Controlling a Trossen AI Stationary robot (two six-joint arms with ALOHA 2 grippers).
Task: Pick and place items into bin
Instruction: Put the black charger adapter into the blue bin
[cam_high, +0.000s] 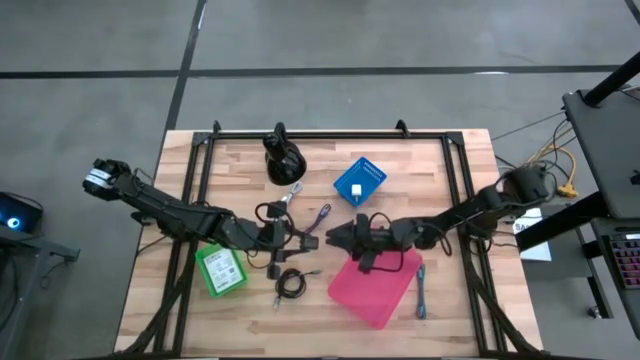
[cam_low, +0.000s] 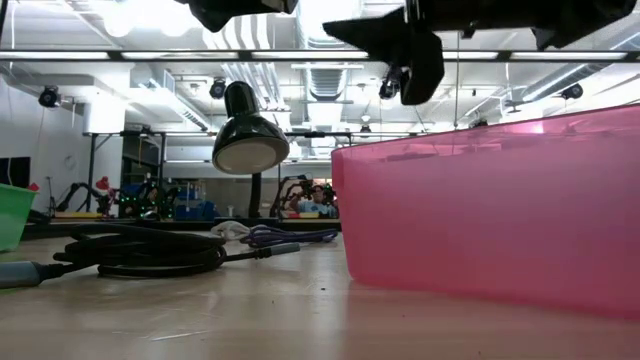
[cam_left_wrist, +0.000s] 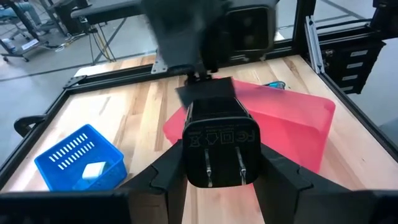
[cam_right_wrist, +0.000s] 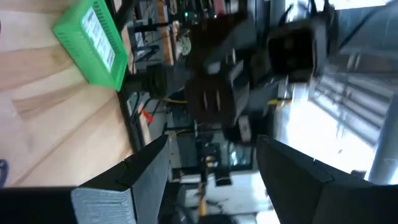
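Black two-pronged plug block (cam_left_wrist: 221, 146) sits at the bottom centre of the left wrist view. It is pinched at its flanks by the left end effector (cam_left_wrist: 221, 180), with the metal prongs facing the camera. It is raised off the wooden worktop (cam_left_wrist: 124, 112), near the middle of the high view.

It looks like hard moulded plastic, so it is probably rigid, fairly dense for its bulk and smooth enough to slip. The flat side faces are likely the best place to hold it. The prongs are thin and slick, and the rounded corners offer little to press against. I cannot tell whether a lead trails from it; if one does, its drag could twist the block in a light pinch.

Just behind the block lies the pink translucent plastic bin (cam_left_wrist: 292, 118). A blue slotted basket (cam_left_wrist: 68, 155) holding a white block (cam_left_wrist: 93, 170) sits at the lower left.

Farther off, the right end effector (cam_high: 335, 238) faces the left one at the centre of the high view. Its fingers are partly open and hold nothing. A black coiled cable (cam_high: 290, 285) lies loose on the worktop below the two end effectors in that view.
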